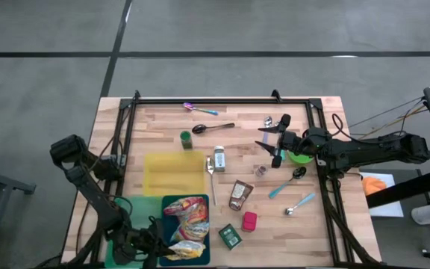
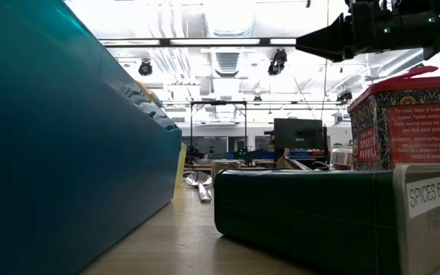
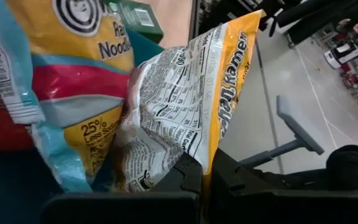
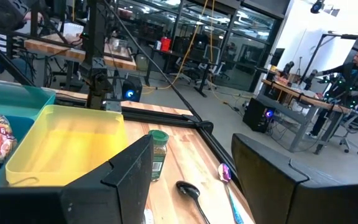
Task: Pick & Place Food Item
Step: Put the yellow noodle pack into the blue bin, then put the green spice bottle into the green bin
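Note:
A teal tray (image 1: pixel 169 205) at the table's near edge holds ramen packets, one red, yellow and light blue (image 3: pixel 73 93). My left gripper (image 1: pixel 155 243) is at the tray's near left corner, shut on a yellow and white ramen packet (image 3: pixel 185 106), which shows in the high view as the packet (image 1: pixel 187 250) at the tray's near end. My right gripper (image 4: pixel 191 186) hangs open above the table's far right part (image 1: pixel 272 142), with nothing between its fingers. My left gripper pinches the yellow packet's crimped end edge (image 3: pixel 199 160) between its two fingers. The fingers come from the table's left, slanting down. The packet reaches away from them over the teal tray, crumpled, beside the other packet. Whether it rests on the tray I cannot tell.
A yellow tray (image 1: pixel 174 172) and a green tray (image 1: pixel 129 209) adjoin the teal one. Nearby lie a green spice tin (image 1: pixel 230 237), a red tin (image 1: pixel 249 221), a brown packet (image 1: pixel 240 194), a green jar (image 1: pixel 186 138), several spoons and a green bowl (image 1: pixel 299 157).

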Action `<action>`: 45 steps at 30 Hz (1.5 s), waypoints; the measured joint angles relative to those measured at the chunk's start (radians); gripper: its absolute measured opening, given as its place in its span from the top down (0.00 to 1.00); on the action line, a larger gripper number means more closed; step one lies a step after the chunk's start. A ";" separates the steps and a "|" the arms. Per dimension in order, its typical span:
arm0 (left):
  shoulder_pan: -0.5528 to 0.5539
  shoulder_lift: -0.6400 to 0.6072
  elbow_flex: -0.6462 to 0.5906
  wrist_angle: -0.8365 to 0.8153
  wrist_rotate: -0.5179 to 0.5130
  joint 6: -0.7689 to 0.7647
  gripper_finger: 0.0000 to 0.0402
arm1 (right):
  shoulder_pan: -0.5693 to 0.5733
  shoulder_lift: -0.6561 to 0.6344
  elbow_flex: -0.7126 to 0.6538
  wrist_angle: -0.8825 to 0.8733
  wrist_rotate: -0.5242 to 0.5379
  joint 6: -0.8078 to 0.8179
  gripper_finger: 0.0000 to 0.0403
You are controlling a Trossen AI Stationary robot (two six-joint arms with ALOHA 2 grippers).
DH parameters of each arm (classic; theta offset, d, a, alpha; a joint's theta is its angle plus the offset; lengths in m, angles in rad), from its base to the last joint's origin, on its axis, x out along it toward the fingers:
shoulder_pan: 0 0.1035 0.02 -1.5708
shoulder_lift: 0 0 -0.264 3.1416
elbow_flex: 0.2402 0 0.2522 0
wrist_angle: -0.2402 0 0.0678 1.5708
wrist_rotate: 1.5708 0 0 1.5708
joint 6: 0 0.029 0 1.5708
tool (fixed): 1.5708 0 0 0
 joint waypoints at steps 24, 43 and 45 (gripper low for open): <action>0.000 0.000 -0.006 -0.057 -0.007 -0.071 0.61 | 0.000 0.000 0.000 0.000 0.000 0.000 0.47; 0.000 -0.093 0.040 -0.132 -0.039 0.119 0.55 | 0.000 0.000 0.000 0.000 0.000 0.000 0.47; 0.000 -0.114 0.074 -0.204 -0.059 0.152 0.55 | 0.000 0.000 0.000 0.000 0.000 0.000 0.47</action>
